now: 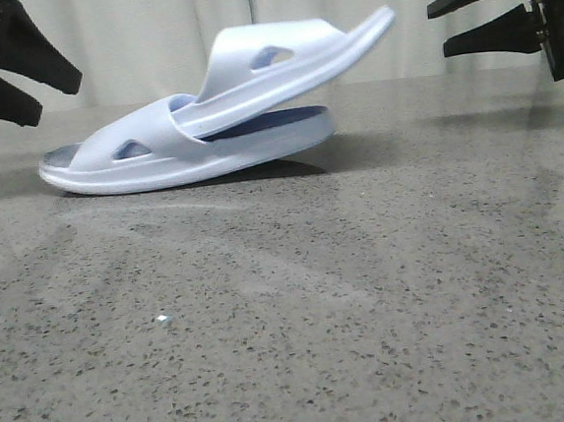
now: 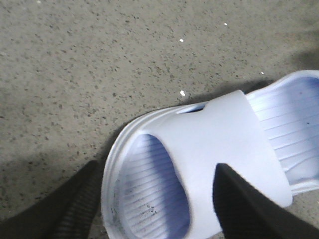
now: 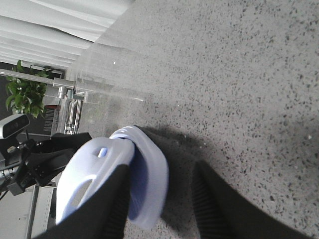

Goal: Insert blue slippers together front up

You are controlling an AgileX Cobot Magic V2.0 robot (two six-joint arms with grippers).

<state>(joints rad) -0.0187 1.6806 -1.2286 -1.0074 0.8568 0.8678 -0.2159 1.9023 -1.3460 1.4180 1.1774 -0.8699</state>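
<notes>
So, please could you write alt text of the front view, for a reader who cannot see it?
Two blue slippers sit nested on a grey speckled table, the upper slipper pushed under the strap of the lower slipper and tilting upward to the right. The open left gripper and open right gripper hover at either side, touching neither.

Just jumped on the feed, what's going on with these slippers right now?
Two blue slippers sit nested on the table: the lower slipper lies flat, and the upper slipper is pushed under its strap, its free end tilted up to the right. Neither arm holds anything. The left gripper and the right gripper are both open and raised, one on each side of the pair.
</notes>
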